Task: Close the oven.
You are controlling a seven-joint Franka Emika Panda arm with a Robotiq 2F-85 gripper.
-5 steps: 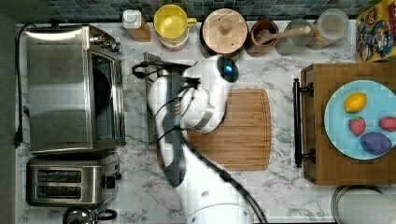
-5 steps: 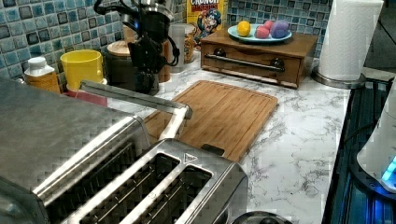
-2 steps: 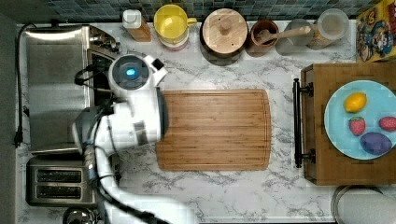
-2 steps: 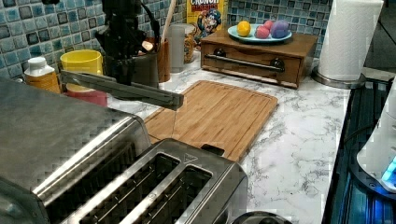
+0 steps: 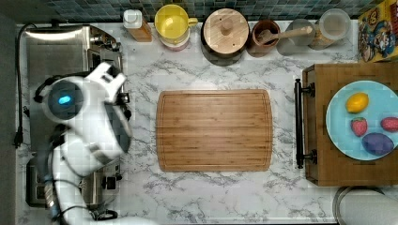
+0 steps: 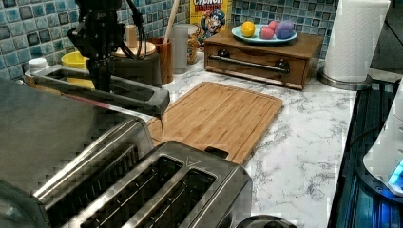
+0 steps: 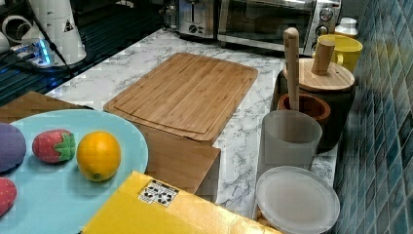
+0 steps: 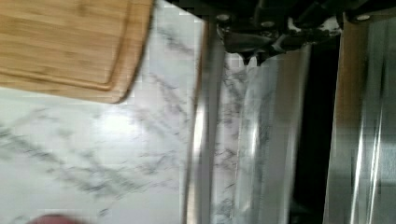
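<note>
From above, the white robot arm (image 5: 87,126) is covering much of the boxy brushed-steel oven (image 5: 51,51) and the two-slot steel toaster (image 5: 37,187). In the left view the picture's edge is cutting the oven off, and the pincer's (image 6: 102,78) fingertips are staying too dark to read.

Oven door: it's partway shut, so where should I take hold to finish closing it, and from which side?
Probably the metal bar handle along the free edge of the oven door, which runs level and stands clear of the glass. Come from above, on the cutting board side, and push toward the oven.
</note>
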